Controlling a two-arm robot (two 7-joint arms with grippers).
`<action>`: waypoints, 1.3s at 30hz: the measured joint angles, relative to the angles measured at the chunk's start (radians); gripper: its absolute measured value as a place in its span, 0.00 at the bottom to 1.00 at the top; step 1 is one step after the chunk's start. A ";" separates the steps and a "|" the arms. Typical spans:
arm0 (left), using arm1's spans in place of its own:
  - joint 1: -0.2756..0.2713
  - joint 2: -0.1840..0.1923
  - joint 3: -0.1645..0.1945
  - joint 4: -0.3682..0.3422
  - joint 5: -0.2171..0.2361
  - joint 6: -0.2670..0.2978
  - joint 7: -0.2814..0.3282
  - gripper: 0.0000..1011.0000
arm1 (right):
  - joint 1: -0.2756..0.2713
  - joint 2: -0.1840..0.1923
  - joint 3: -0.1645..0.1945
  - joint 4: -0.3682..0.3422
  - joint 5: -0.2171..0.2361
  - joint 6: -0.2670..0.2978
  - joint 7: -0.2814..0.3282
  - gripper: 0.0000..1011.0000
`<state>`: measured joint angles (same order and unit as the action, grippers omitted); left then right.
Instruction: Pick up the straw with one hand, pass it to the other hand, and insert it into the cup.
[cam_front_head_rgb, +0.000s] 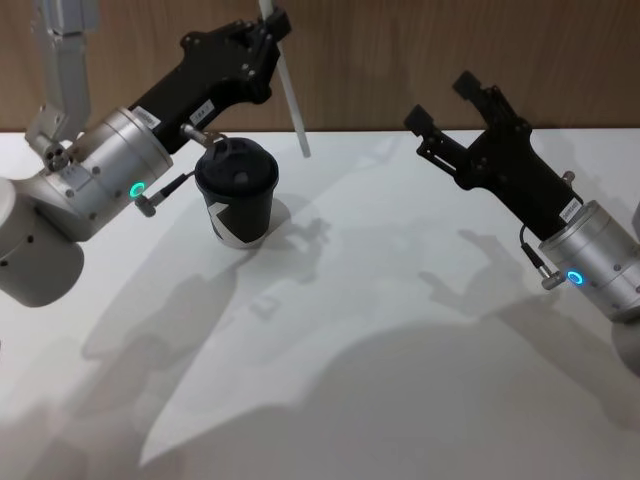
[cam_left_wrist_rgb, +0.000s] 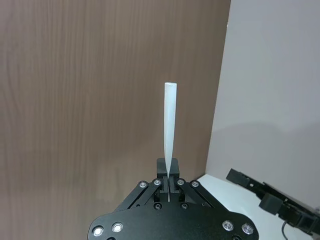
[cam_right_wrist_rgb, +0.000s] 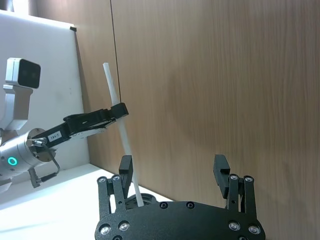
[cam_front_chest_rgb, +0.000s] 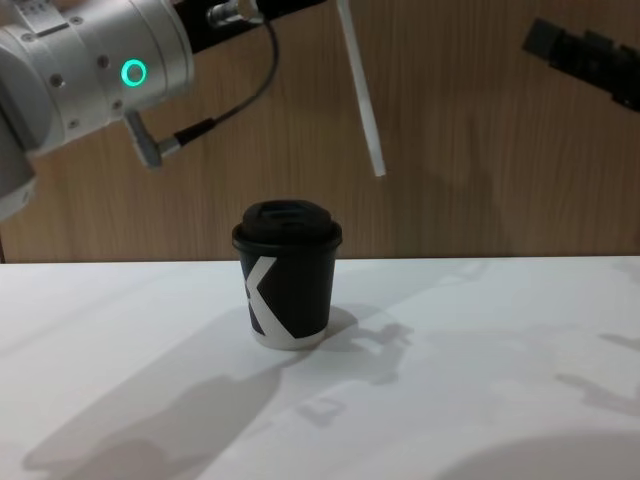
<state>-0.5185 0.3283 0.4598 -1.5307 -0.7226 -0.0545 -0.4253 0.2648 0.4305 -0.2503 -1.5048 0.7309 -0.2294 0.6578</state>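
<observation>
Jaws of the left gripper pinch the straw in the head view, raised beyond the cup; the right gripper's jaws gape wide. Chest view: the straw's lower end hangs above and right of the cup on the counter.

Left gripper holds the tilted straw near the cup.

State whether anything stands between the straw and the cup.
Nothing visible does. The straw, in the left end effector, hangs in open air above the cup, off to its right. The cup's lid is on.
</observation>
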 joint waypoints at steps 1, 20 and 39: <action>0.007 0.007 -0.002 -0.010 0.008 0.000 0.007 0.01 | 0.000 0.000 0.000 0.000 0.000 0.000 0.000 0.99; 0.065 0.060 -0.035 -0.091 0.081 0.006 0.068 0.01 | 0.000 0.000 0.000 0.000 0.000 0.000 0.000 0.99; 0.085 0.077 -0.061 -0.102 0.114 0.030 0.094 0.01 | 0.000 0.000 0.000 0.000 0.000 0.000 0.000 0.99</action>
<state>-0.4334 0.4054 0.3992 -1.6328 -0.6081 -0.0243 -0.3310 0.2647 0.4305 -0.2503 -1.5049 0.7309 -0.2294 0.6578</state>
